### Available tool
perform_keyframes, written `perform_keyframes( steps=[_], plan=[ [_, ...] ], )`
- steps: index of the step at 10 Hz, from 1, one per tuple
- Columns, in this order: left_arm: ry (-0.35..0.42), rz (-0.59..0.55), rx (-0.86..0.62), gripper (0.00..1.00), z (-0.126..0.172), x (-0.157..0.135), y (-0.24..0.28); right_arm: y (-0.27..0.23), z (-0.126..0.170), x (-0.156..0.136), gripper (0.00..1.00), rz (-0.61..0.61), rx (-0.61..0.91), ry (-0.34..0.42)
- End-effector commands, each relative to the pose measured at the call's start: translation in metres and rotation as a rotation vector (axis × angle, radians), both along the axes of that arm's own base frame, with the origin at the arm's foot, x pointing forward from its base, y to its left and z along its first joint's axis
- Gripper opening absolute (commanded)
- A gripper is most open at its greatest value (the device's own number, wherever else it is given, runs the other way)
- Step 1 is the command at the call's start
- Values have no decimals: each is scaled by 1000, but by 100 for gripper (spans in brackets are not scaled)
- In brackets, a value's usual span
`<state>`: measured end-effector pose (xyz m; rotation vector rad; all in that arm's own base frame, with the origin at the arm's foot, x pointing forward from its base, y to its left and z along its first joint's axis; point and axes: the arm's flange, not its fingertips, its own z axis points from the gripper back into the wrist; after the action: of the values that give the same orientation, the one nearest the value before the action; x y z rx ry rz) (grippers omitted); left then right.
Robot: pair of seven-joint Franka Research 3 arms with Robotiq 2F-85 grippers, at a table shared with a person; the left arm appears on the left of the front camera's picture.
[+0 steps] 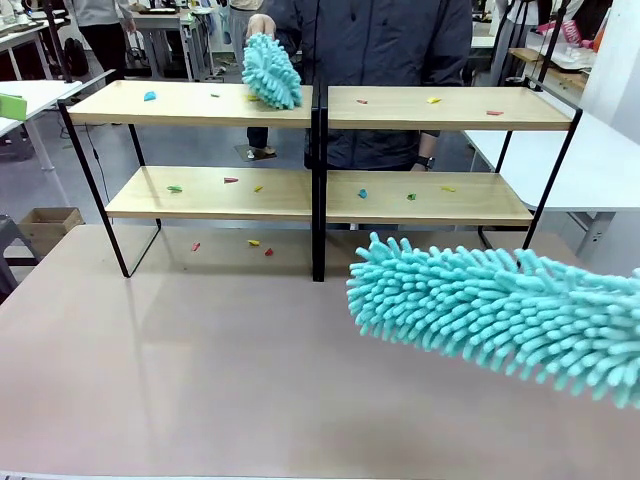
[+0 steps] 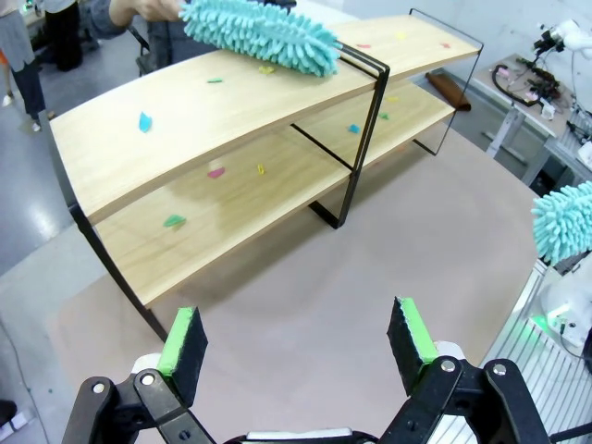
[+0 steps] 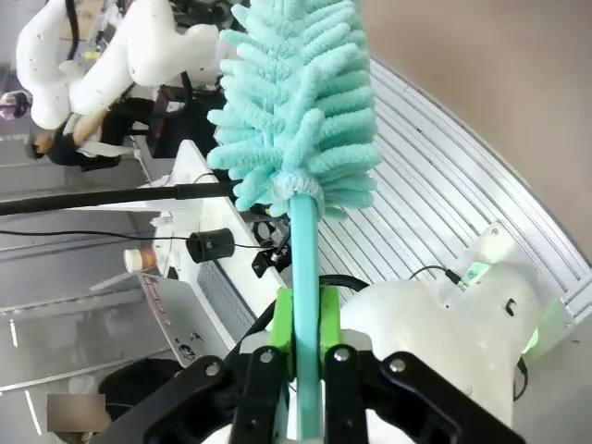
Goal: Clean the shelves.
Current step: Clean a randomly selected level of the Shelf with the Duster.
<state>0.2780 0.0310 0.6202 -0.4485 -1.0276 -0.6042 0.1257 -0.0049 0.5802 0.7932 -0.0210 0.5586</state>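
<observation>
The shelves (image 1: pixel 200 195) stand along the table's far side, littered with coloured scraps (image 1: pixel 231 180). The right gripper (image 3: pixel 306 314) pinches a teal duster (image 1: pixel 500 305) by its handle, with the head poised near right, probably to sweep them. The left gripper (image 2: pixel 298 338) hangs spread and empty. The person's duster (image 1: pixel 271 70) is held over the top left board.

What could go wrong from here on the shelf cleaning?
1. The right hand pinches only the thin handle of the duster; pressing the long head on the shelves may twist it loose.
2. The person's duster is held over the top left board, so a reach there risks a clash.
3. Scraps already lie on the table under the shelves; sweeping may add more.
</observation>
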Motion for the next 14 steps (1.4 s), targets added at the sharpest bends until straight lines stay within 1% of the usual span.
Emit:
perform_keyframes(
  steps=[1,2,3,4,5,6,7,8,9,10,11,13,14],
  plan=[
    [-1,-7,-8,100,-1,2,0,71,-16,17,13,51,-41,-63],
    [-1,-7,-8,100,-1,2,0,103,-27,43,13,57,-13,-117],
    [-1,-7,-8,100,-1,2,0,135,-36,67,13,31,12,-168],
    [-1,-7,-8,100,-1,2,0,170,-44,79,13,7,-4,-202],
    [-1,-7,-8,100,-1,2,0,209,-55,85,13,-62,-34,-285],
    [-1,-7,-8,100,-1,2,0,237,-59,83,13,-83,6,-317],
    [-1,-7,-8,100,-1,2,0,245,-58,80,13,-18,-161,-183],
    [-1,-7,-8,100,-1,2,0,215,-49,86,13,-43,-16,-254],
    [-1,-7,-8,100,-1,2,0,215,-49,86,13,-43,-16,-254],
    [-1,-7,-8,100,-1,2,0,245,-64,82,13,-31,-75,-256],
    [-1,-7,-8,100,-1,2,0,256,-67,82,13,-57,-82,-315],
    [-1,-7,-8,100,-1,2,0,286,-73,124,13,-134,-13,-408],
    [-1,-7,-8,100,-1,2,0,299,-76,141,13,-159,1,-428]
  ],
)
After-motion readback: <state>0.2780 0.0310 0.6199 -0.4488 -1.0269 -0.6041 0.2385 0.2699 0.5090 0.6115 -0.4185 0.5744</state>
